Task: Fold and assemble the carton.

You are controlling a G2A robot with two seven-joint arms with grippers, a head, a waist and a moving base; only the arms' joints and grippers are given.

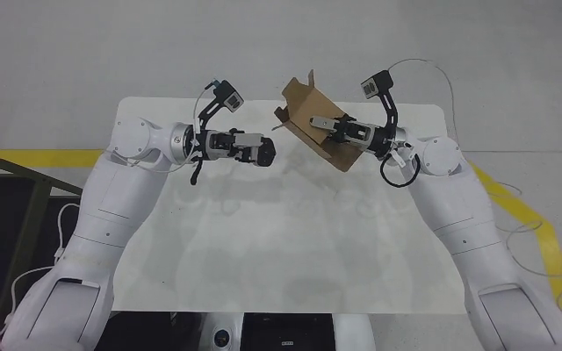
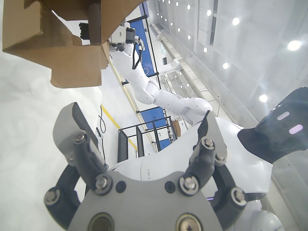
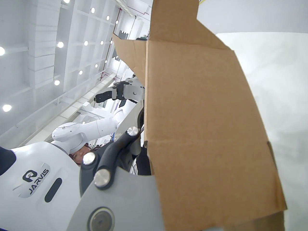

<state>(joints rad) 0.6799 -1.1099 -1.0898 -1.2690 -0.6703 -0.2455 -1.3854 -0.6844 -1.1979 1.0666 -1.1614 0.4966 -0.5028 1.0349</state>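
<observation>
**Right arm holds the carton, left gripper empty**

The brown cardboard carton [image 1: 307,112] is held tilted over the far part of the white table [image 1: 290,254]. It is partly opened into a box shape, and its end flaps stand loose and unfolded. The right gripper [image 1: 321,123] is closed on one side wall, with one finger reaching inside the box. The left gripper [image 2: 142,112] is just beside the carton, apart from it and pointing toward its open end. Its fingers are spread wide with nothing between them.
</observation>
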